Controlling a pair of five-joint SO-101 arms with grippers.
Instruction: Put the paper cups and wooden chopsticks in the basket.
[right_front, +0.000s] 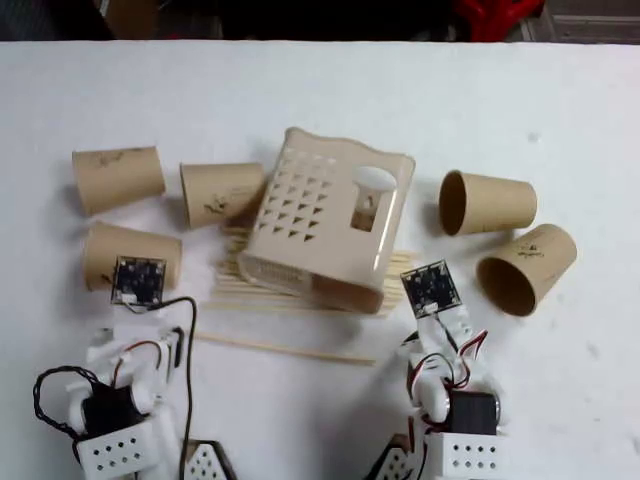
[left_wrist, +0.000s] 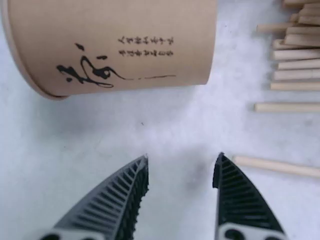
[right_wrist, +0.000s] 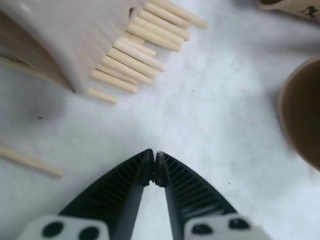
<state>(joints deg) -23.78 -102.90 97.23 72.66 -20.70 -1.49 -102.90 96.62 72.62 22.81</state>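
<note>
The cream basket (right_front: 330, 220) stands mid-table, resting on a spread of wooden chopsticks (right_front: 250, 285); one chopstick (right_front: 285, 349) lies loose nearer the arms. Three paper cups lie on their sides to its left (right_front: 118, 178) (right_front: 222, 192) (right_front: 130, 255), and two to its right (right_front: 488, 203) (right_front: 527, 268). My left gripper (left_wrist: 182, 160) is open just above the table, short of a lying cup (left_wrist: 115, 45), with chopstick ends (left_wrist: 295, 55) beside it. My right gripper (right_wrist: 154, 156) is shut and empty, near the basket's corner (right_wrist: 75, 30), chopstick tips (right_wrist: 140, 55) and a cup's mouth (right_wrist: 302, 112).
The white table (right_front: 560, 110) has free room behind the basket and at the far right. Both arm bases sit at the near edge. A single chopstick (left_wrist: 277, 166) lies close to the left gripper's finger.
</note>
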